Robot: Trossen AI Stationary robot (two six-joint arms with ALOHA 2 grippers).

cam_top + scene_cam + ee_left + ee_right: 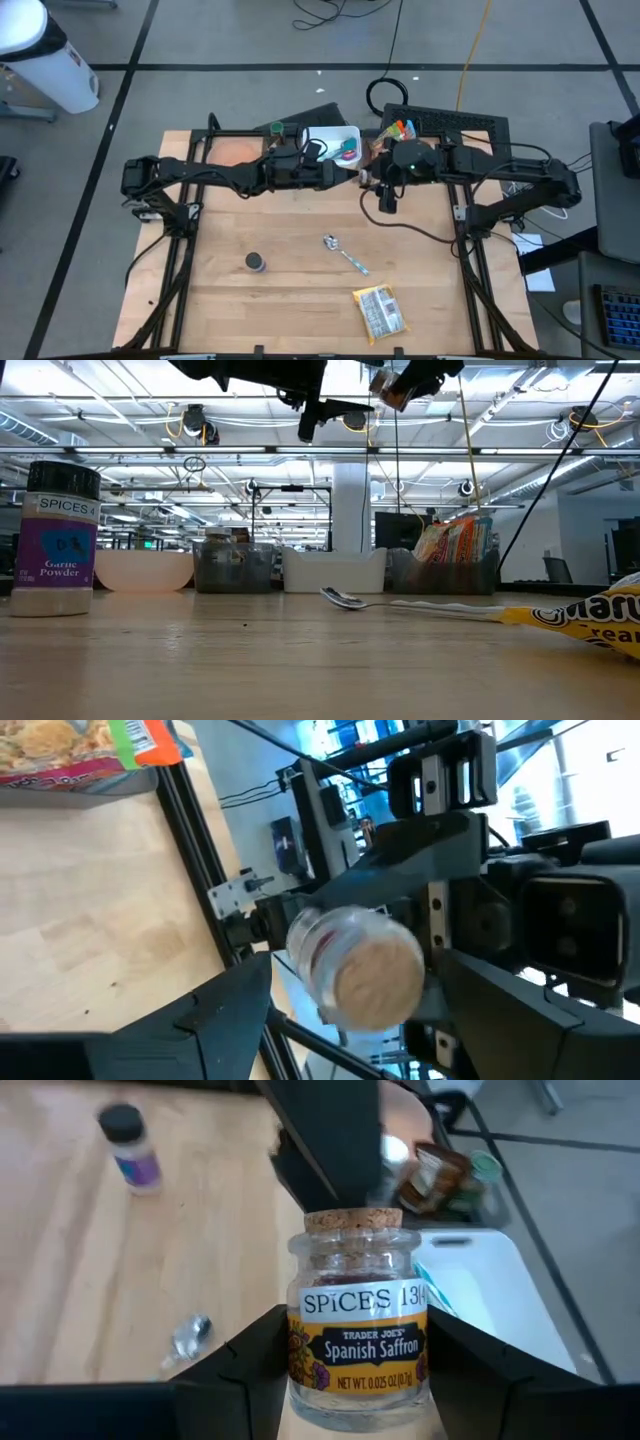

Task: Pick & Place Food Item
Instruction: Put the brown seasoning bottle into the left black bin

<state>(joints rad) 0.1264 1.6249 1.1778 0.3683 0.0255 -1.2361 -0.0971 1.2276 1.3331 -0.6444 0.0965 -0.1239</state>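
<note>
Two arms meet at the table's far middle in the high view, my left gripper [350, 172] reaching toward 3 o'clock and my right gripper [372, 172] toward 9 o'clock. My right wrist view shows those fingers clamped on the saffron jar [358, 1342], cork at 12 o'clock. From my left wrist, my fingers [225, 1010] stand apart around the jar [355, 967], not gripping.

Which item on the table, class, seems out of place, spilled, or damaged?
Nothing looks spilled or damaged. The spoon, snack packet and garlic powder jar lie scattered but intact on the table. The only unusual sight is the saffron jar, gripped in the right claw above the table.
</note>
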